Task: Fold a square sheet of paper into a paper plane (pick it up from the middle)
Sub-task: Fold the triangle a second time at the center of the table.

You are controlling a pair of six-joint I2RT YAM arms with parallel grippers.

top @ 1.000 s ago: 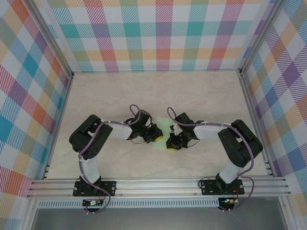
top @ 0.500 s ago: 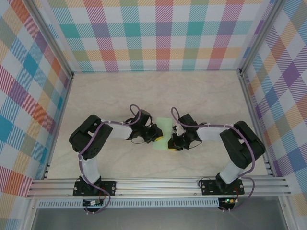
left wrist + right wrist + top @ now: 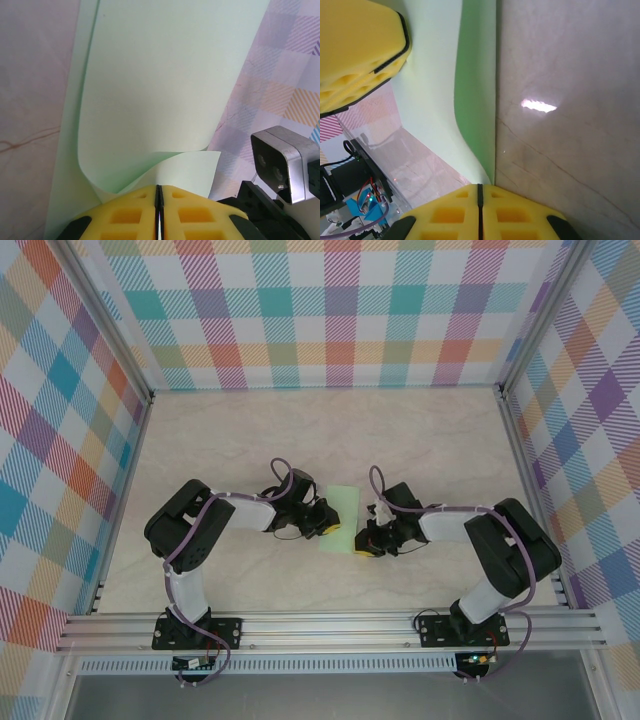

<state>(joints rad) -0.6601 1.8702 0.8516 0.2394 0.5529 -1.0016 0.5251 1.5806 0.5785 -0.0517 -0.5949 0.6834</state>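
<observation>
The table [image 3: 430, 440] is a pale, cream marble-look top with faint brown veins, and a bright spot of glare lies on it in the right wrist view. Three walls [image 3: 330, 310] of pastel plaid in teal, orange, purple and yellow close it in, held by aluminium rails [image 3: 330, 625] that also run along the near edge where the two arm bases are bolted. The paper [image 3: 340, 512] lies at the middle of the table between the two grippers, a narrow pale green strip running away from the bases. It is plain and matt, and it does not lie flat: the left wrist view shows an upper layer curling up and over in a soft loop above the layer on the table. The left gripper [image 3: 329, 528] has its yellow pads pressed together on the edge of that curled layer. The right gripper [image 3: 361, 549] is closed too, its tips at the paper's near right corner, though whether they pinch it cannot be told. A grey camera [image 3: 280, 162] sits on the right wrist.
</observation>
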